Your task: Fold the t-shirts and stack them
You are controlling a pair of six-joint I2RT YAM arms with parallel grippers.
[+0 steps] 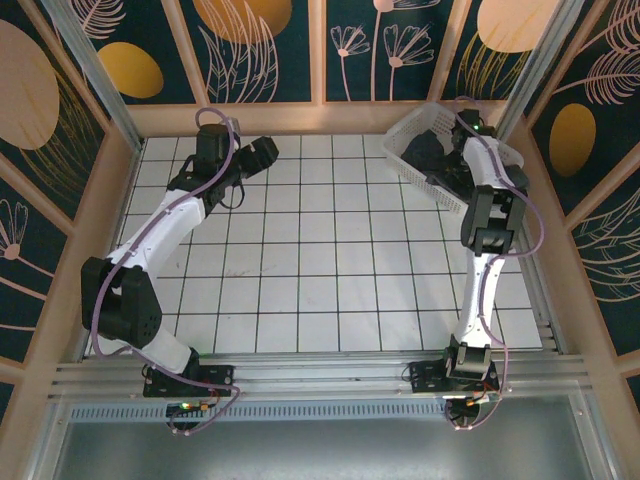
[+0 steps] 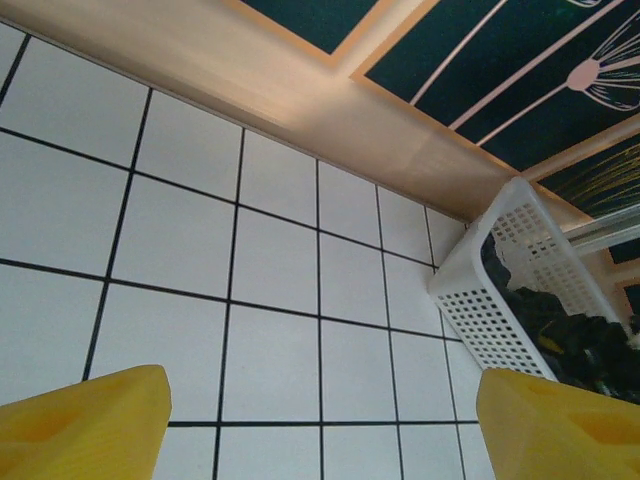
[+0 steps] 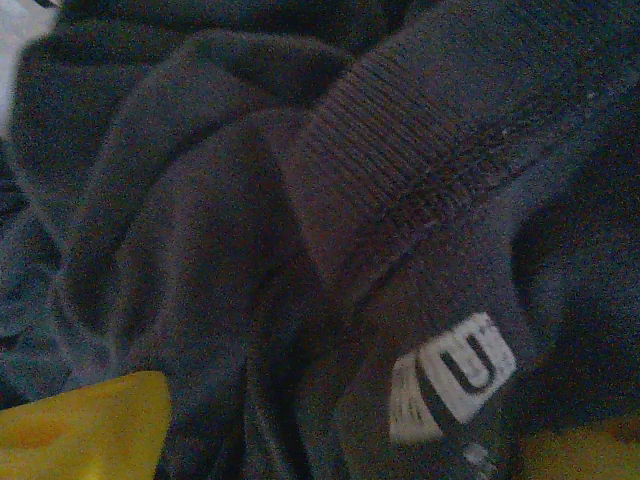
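A: How far along is this?

B: At the very start, by my reading. Your white tiled table (image 1: 300, 260) carries the white mesh basket (image 1: 415, 175) at its far right corner. The dark t-shirts (image 1: 432, 150) lie crumpled inside it, heaped together. None of them is spread or folded, so pulling out, folding and stacking are all ahead of you.

A: And the arms?

B: Your left tool (image 2: 320, 435) hangs over the far left of the table, well apart from the basket. Its yellow fingers (image 2: 85, 425) are spread wide with nothing between them. Your right tool (image 3: 340, 440) is down in the basket, right against the cloth. Its fingers sit spread to either side of a bunched fold and, as far as I can judge, have not yet pinched it.

A: What is right under it?

B: A ribbed collar (image 3: 400, 160), folded over, and just below it a small white label (image 3: 455, 375) between the two fingers. You'd likely catch cloth near the neck if you close here. Watch the heap, because it looks tangled and one shirt may drag another out with it.
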